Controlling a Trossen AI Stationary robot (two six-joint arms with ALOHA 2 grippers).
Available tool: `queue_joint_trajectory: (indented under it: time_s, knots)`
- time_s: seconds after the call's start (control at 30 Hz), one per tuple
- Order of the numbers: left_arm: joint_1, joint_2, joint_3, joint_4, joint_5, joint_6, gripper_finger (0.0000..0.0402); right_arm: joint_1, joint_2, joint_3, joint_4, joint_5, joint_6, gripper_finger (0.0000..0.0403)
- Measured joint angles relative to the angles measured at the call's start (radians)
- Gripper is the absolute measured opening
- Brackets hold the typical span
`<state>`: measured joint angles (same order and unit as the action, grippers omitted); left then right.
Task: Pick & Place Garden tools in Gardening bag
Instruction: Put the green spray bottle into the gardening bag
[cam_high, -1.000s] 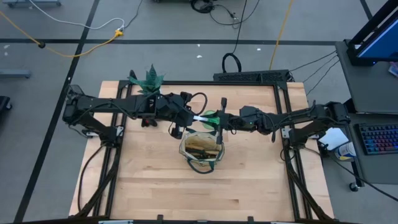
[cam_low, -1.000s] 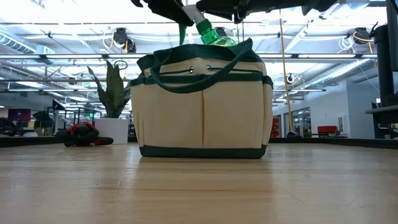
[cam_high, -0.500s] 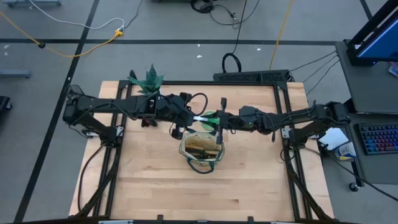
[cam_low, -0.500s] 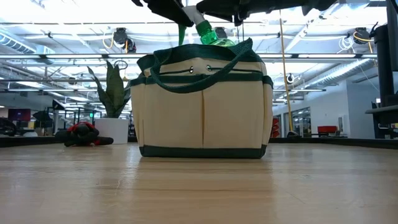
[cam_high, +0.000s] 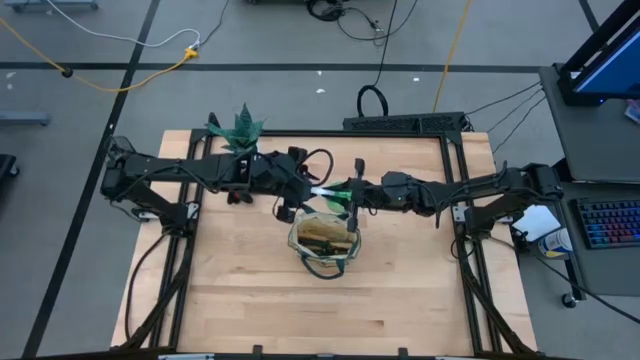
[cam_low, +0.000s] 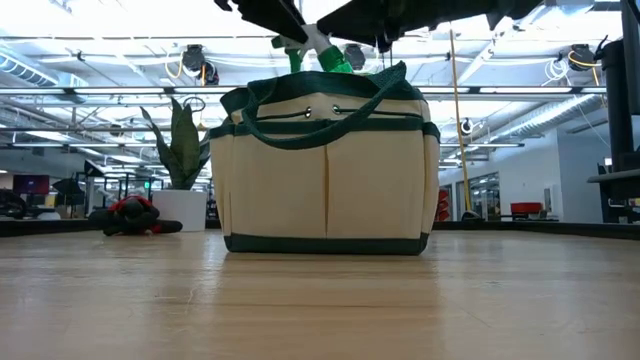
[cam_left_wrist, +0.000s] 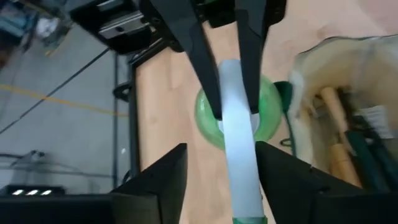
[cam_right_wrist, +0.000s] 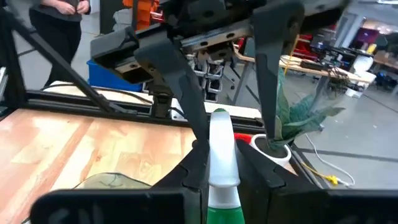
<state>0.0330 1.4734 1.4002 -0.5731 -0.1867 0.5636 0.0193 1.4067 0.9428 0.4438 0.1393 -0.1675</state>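
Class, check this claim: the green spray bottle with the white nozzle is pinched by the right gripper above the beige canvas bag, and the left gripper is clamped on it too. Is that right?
Not quite. The left gripper has opened: the left wrist view shows its fingers standing apart from the white nozzle. The rest holds: the right gripper pinches the green spray bottle with the white nozzle above the beige canvas bag.

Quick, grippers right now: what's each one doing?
Left gripper: open, fingers spread either side of the spray bottle's white nozzle.
Right gripper: shut on the spray bottle, above the gardening bag.
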Motion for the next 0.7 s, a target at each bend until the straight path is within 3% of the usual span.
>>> queue_joint_trajectory:
  time_s: [0.23, 0.47, 0.7]
  knots:
    - [-0.009, -0.002, 0.000, -0.009, -0.179, -0.036, 0.0202, 0.011, -0.003, -0.001, -0.067, 0.179, 0.021, 0.0047]
    - [-0.011, -0.020, 0.002, -0.072, -0.294, -0.089, 0.0202, 0.016, -0.052, -0.002, -0.075, 0.197, 0.041, 0.0047]
    - [-0.011, -0.068, 0.002, -0.135, -0.314, -0.177, 0.0202, 0.028, -0.099, -0.001, -0.059, 0.197, 0.076, 0.0047]
